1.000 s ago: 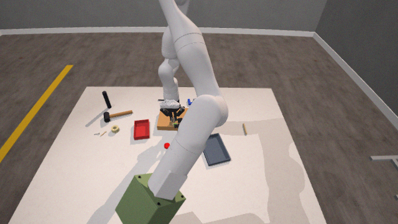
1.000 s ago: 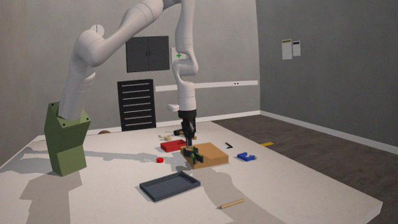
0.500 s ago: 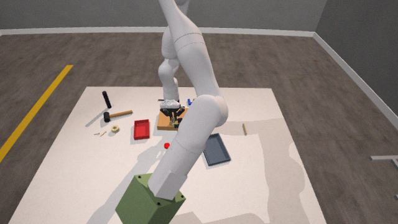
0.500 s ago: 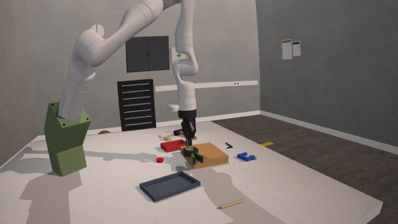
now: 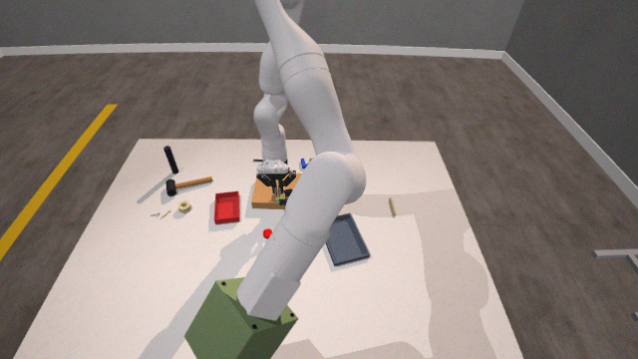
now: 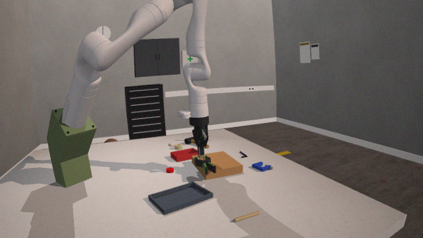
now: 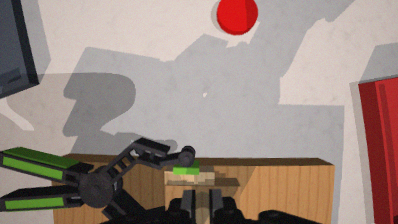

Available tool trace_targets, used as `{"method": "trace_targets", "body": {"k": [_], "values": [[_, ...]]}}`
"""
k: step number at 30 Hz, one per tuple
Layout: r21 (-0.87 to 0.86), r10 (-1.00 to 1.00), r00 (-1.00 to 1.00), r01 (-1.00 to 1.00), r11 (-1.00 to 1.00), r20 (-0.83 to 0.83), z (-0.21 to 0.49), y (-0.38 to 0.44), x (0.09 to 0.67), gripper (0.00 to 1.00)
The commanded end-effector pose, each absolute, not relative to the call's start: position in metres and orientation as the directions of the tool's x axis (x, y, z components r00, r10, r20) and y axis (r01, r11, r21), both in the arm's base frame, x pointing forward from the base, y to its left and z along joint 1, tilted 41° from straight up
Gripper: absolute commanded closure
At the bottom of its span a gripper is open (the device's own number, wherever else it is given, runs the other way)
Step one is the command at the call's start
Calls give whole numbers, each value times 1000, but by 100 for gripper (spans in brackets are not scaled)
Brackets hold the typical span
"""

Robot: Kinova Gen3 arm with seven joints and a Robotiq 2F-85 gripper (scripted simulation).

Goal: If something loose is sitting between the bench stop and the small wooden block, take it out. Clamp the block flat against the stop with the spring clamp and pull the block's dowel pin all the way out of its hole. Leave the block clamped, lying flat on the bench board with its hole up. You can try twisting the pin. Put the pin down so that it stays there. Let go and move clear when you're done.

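My gripper (image 5: 277, 191) (image 6: 201, 155) (image 7: 202, 205) points down over the bench board (image 5: 263, 198) (image 6: 228, 162) (image 7: 280, 187). Its fingers are nearly together, shut on the upright dowel pin (image 7: 202, 214), which shows as a narrow tan strip between them. The small wooden block (image 7: 175, 197) lies under the fingers, mostly hidden. The black and green spring clamp (image 6: 205, 164) (image 7: 100, 187) sits at the board's edge. One jaw with a green pad bears on pale wood beside the block; its other jaw is hidden. Whether the block touches the stop cannot be told.
A red tray (image 5: 227, 208) (image 6: 183, 155) (image 7: 387, 150), red disc (image 5: 267, 233) (image 6: 170, 170) (image 7: 237, 15) and dark tray (image 5: 347, 240) (image 6: 180, 198) stand around the board. A loose dowel (image 5: 393, 206) (image 6: 247, 216), blue part (image 6: 261, 167), hammer (image 5: 191, 183) and tape roll (image 5: 184, 206) lie farther out.
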State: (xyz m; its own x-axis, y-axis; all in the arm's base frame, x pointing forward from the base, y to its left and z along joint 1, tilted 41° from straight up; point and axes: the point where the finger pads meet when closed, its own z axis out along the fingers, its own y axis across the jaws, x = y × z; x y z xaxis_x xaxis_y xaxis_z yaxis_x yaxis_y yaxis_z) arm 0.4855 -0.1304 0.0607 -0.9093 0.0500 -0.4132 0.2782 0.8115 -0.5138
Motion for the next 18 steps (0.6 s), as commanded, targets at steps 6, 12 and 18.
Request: {"method": "trace_targets", "body": {"k": [6, 12, 18], "values": [[-519, 31, -914, 257, 815, -404, 62, -129, 487, 90], [-523, 23, -917, 248, 815, -399, 62, -129, 487, 90], [-526, 17, -918, 241, 815, -395, 62, -129, 487, 90]]}}
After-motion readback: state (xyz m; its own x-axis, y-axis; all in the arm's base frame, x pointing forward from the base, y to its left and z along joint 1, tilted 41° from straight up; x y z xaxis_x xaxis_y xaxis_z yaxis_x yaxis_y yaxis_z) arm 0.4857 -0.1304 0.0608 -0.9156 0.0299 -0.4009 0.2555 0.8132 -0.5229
